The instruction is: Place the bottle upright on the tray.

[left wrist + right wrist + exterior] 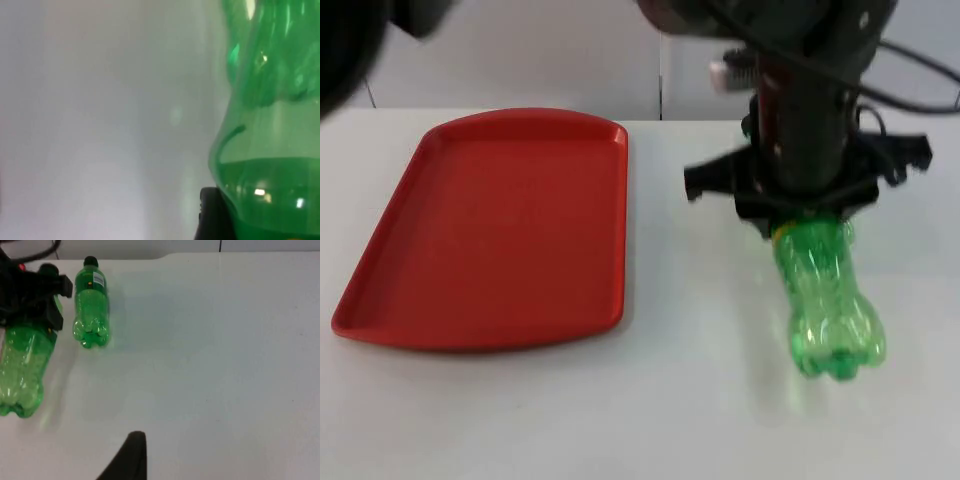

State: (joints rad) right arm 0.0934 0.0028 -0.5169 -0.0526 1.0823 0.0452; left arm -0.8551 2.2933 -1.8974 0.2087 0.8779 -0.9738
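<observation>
White table (700,420), grey partition wall (550,60)

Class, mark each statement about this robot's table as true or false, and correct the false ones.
1. The green bottle stands upright on the red tray. False: it is off the tray, tilted, over the white table.
2. The left gripper grips that bottle near its neck. True.
3. A second green bottle lies on the table. True.
4. The right gripper grips the second bottle. False: it waits apart from it.
</observation>
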